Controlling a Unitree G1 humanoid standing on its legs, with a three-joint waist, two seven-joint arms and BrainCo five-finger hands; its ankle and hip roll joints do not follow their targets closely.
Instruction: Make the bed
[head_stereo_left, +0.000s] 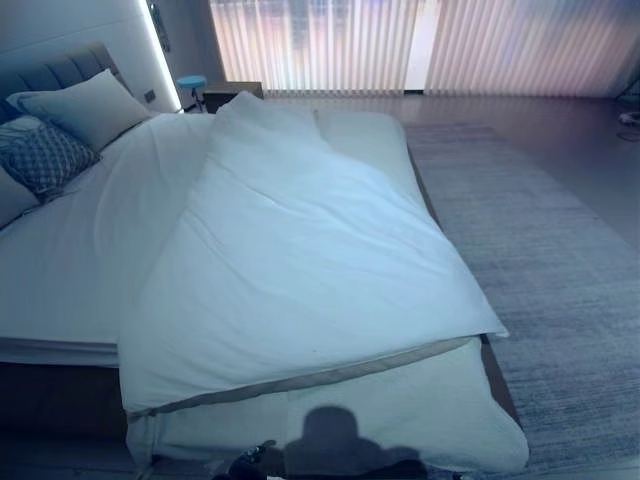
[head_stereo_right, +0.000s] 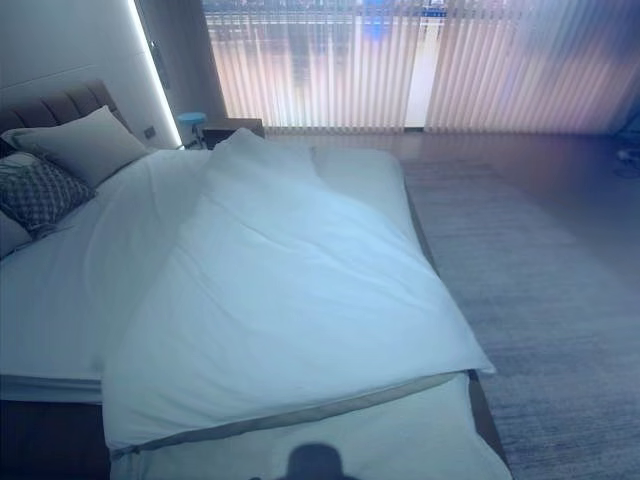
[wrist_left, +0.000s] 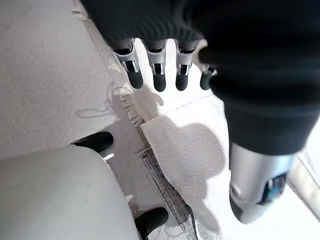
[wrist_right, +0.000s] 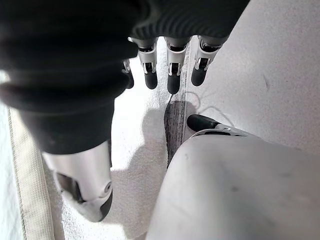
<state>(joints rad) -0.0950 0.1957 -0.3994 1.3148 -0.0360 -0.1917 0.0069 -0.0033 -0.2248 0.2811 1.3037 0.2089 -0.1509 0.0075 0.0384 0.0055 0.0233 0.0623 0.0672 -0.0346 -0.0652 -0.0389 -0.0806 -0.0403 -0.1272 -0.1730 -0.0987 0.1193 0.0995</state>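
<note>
A white duvet (head_stereo_left: 300, 260) lies askew across the bed. Its far end is bunched into a peak (head_stereo_left: 245, 110), and its near edge with a beige band (head_stereo_left: 330, 375) hangs over the near side. The white sheet (head_stereo_left: 60, 270) on the left side lies bare up to the pillows: a plain one (head_stereo_left: 90, 105) and a patterned one (head_stereo_left: 40, 155). My left hand (wrist_left: 159, 75) hangs open above the white cloth (wrist_left: 185, 145) at the bed's near side and holds nothing. My right hand (wrist_right: 172, 75) hangs open the same way over white cloth (wrist_right: 135, 150), touching nothing.
A padded headboard (head_stereo_left: 60, 70) stands at the far left. A grey rug (head_stereo_left: 560, 260) covers the floor right of the bed. Curtains (head_stereo_left: 420, 45) close off the far wall, with a dark nightstand (head_stereo_left: 230, 95) and a blue stool (head_stereo_left: 190, 85) before them.
</note>
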